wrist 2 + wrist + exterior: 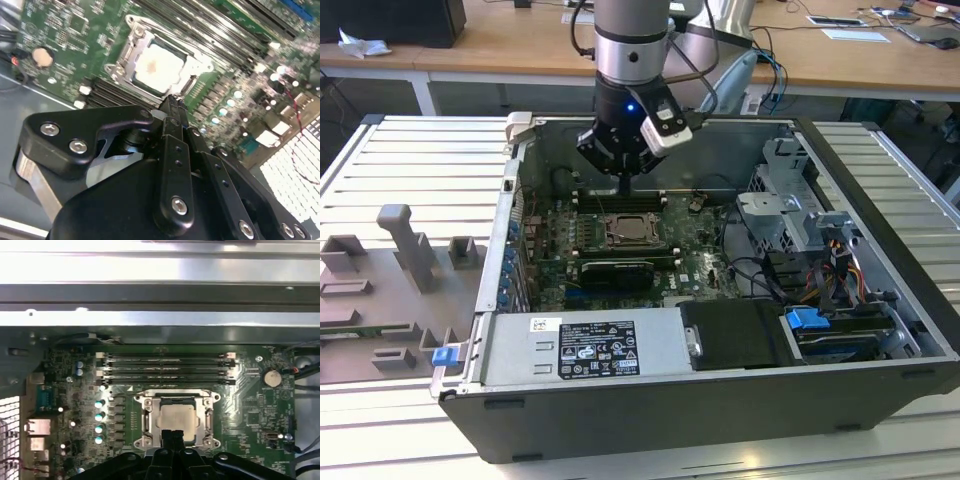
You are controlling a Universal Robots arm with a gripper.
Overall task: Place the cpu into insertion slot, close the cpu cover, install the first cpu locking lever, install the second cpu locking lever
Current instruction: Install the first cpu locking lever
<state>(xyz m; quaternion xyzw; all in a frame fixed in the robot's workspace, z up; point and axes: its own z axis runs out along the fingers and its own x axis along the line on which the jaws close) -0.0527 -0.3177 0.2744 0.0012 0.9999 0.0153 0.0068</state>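
Black gripper [170, 102] linkage takes up the foreground of the second wrist view, its two fingers drawn close together to a narrow tip with nothing between them. That tip hangs just above the near edge of the insertion slot [123, 69], a silver-rimmed square socket on the green circuit board [250, 410]. The exterior view shows the arm reaching down into an open computer case [670, 425] that lies on its side.

Inside the socket sits the cpu [159, 67], its pale silver top facing up and lying flat. The cpu cover [175, 399], a thin metal frame with a square window, appears to lie down around the chip rather than stand raised. Long narrow memory slots [165, 367] run just beyond the socket.

Judging by this, the chip is placed and the cover looks closed. Whether either locking lever is latched cannot be told from these views.
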